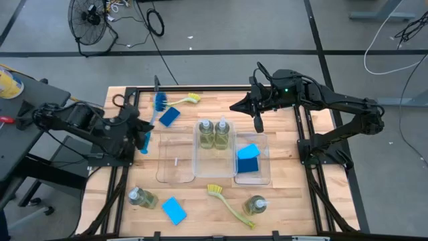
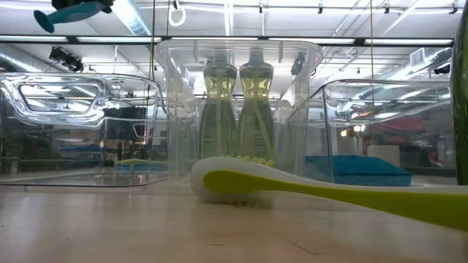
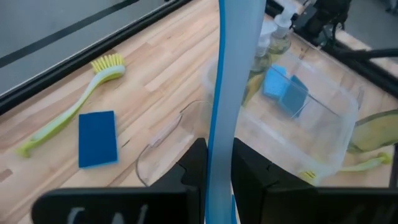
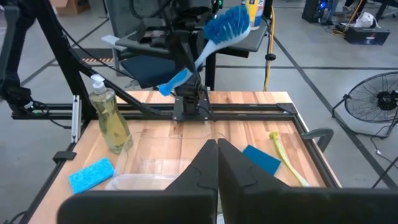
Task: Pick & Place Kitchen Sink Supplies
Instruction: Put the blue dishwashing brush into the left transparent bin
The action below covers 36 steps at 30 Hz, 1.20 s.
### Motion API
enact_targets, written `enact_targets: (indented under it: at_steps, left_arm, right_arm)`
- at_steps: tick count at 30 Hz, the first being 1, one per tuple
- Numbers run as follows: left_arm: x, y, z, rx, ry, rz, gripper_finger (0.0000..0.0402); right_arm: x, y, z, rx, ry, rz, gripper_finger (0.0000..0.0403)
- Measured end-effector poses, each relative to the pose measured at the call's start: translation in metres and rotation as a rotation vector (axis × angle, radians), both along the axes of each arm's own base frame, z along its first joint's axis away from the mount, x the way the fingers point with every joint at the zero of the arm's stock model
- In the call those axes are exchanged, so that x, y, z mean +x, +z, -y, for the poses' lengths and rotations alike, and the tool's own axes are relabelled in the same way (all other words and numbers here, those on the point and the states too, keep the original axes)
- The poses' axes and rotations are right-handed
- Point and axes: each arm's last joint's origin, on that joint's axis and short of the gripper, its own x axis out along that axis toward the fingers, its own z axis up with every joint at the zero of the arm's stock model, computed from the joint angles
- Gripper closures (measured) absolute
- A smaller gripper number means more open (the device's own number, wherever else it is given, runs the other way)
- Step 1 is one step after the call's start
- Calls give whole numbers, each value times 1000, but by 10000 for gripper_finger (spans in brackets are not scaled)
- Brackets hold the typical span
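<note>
My left gripper (image 1: 142, 137) hangs over the table's left side, shut on a blue dish brush (image 1: 159, 104) with its bristle head (image 4: 227, 28) up. My right gripper (image 1: 258, 124) is shut on nothing, above the far right of the table. Three clear trays stand side by side. The middle tray (image 1: 198, 161) holds two soap bottles (image 1: 214, 134) and the right tray (image 1: 267, 150) holds blue sponges (image 1: 248, 159). Lying loose are two yellow-green brushes (image 1: 187, 100) (image 1: 231, 205), two blue sponges (image 1: 170, 116) (image 1: 174, 210) and two soap bottles (image 1: 142, 197) (image 1: 256, 204). My left gripper pinches the blue brush's handle (image 3: 219, 146) between its two fingers (image 3: 194, 167), near the handle's middle. The fingers come slanting down from the table's left and lie across the handle. The brush is lifted clear and tilted, bristle head highest and toward the far edge.
The left tray (image 1: 175, 175) stands beside my left gripper with nothing in it. Black frame rails (image 1: 304, 134) run along the table's left and right sides. A yellow-green brush (image 2: 307, 191) lies in front of the low camera.
</note>
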Motion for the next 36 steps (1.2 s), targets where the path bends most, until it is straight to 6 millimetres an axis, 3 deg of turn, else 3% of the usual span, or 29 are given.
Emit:
enact_targets:
  at_steps: [11, 19, 26, 36]
  left_arm:
    - [-35, 10, -13, 49, -3, 111, 348]
    - [-41, 12, -15, 85, -30, 114, 349]
    - [-42, 13, -13, 114, -166, 93, 350]
    - [-50, 27, -13, 136, -325, 246, 350]
  right_arm:
    - [0, 0, 0, 15, -11, 1, 403]
    - [0, 0, 1, 28, -46, 1, 403]
    - [0, 0, 1, 29, -46, 0, 403]
    - [0, 0, 1, 52, -54, -1, 403]
